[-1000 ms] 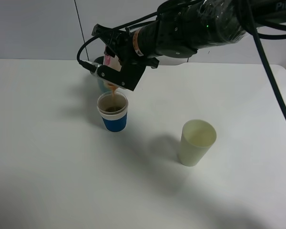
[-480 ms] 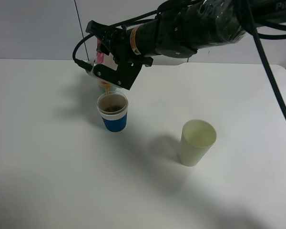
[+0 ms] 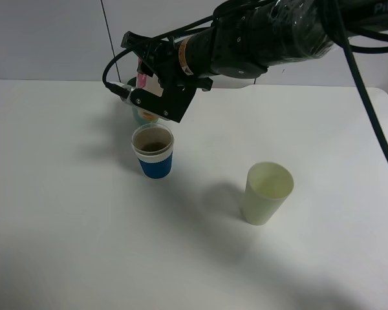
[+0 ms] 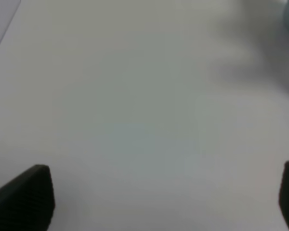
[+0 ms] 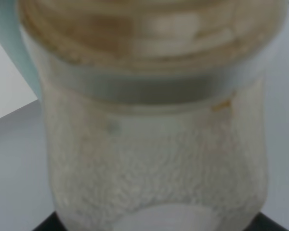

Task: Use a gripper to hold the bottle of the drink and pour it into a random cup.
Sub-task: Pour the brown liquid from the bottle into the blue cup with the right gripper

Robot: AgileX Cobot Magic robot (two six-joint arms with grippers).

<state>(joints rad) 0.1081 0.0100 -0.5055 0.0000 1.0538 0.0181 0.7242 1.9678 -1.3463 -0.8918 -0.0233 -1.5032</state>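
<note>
Plastic bottle [image 3: 144,80]: translucent and whitish, held tilted in the air by the right end effector [image 3: 156,108], wide mouth down, just above and behind the cup [image 3: 154,158].
Bottle wall [image 5: 154,159]: thin and probably soft; I judge a hard squeeze would dent it, so a moderate hold suits.
Bottle weight: likely light, since only a brown film shows inside.
Bottle neck: coated with brown residue, probably slippery; better taken round the labelled body, clear of the mouth.
Right arm: the right end effector is clamped on the bottle's body.
Left arm: the left end effector [image 4: 156,202] has its fingers wide apart, nothing between them, over bare surface [image 4: 135,96].
Cup: upright on the surface, brown drink [image 3: 153,146] inside; paper, light, easily tipped.
Other cups: teal cup [image 3: 138,116] partly hidden behind; yellow-green cup [image 3: 268,192] well apart.
</note>
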